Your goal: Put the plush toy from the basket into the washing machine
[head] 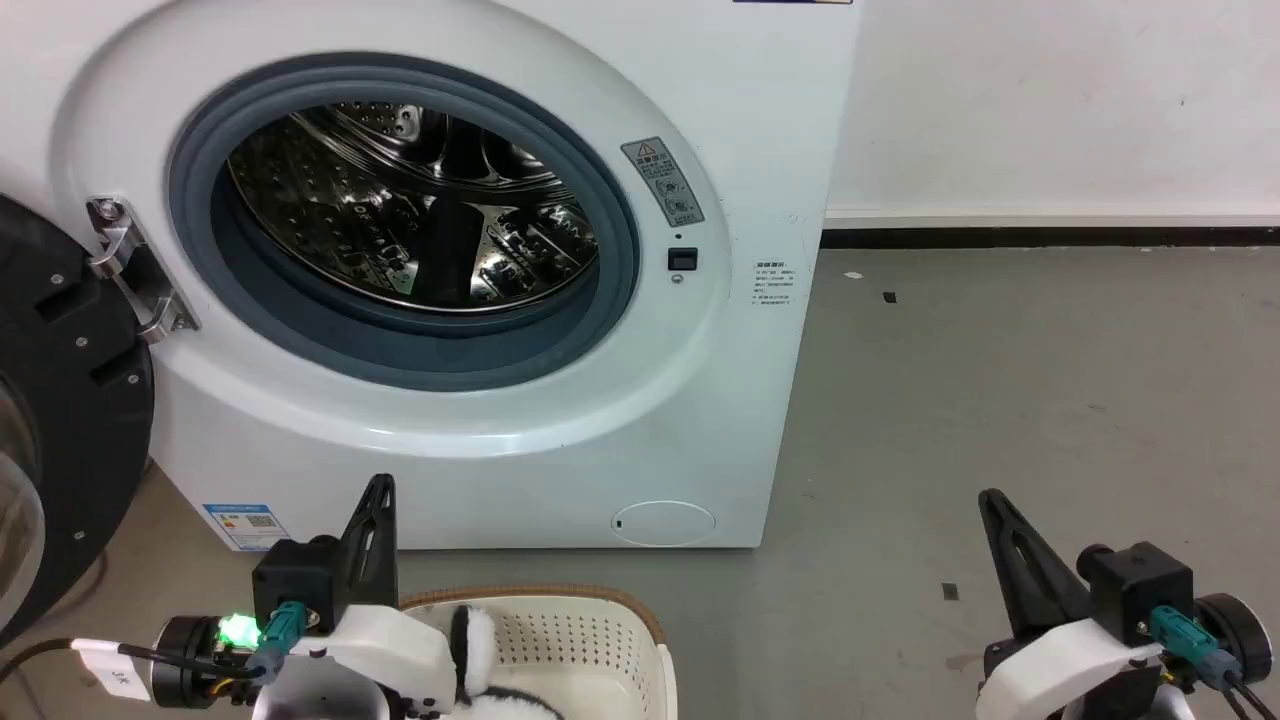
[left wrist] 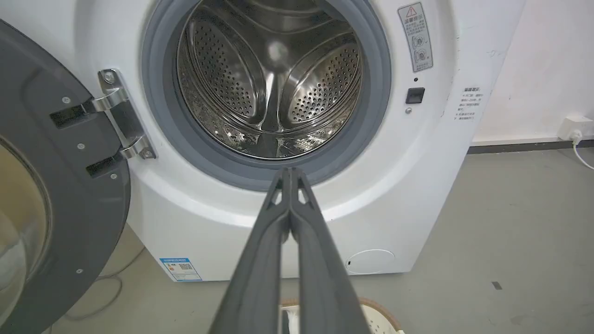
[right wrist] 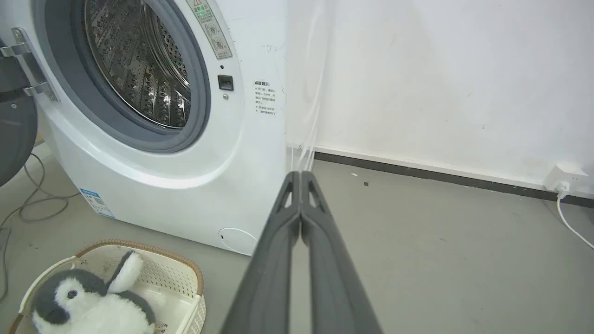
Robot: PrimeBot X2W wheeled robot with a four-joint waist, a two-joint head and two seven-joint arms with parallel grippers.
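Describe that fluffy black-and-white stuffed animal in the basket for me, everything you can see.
The fluffy black-and-white plush toy looks soft and long-furred: white face and belly, dark grey head and back, one small dark eye, and a white-lined flap sticking up. It lies inside the oval cream plastic basket with perforated walls and a brown woven-look rim, resting on its bottom. Its lower part is cut off by the picture's edge. Nothing else seems to touch it.

A white wall [head: 1050, 100] meets the grey floor [head: 1000, 400] along a dark skirting strip [head: 1050, 237], with a white socket box [right wrist: 566, 177] and its cord [right wrist: 573, 228] against it.
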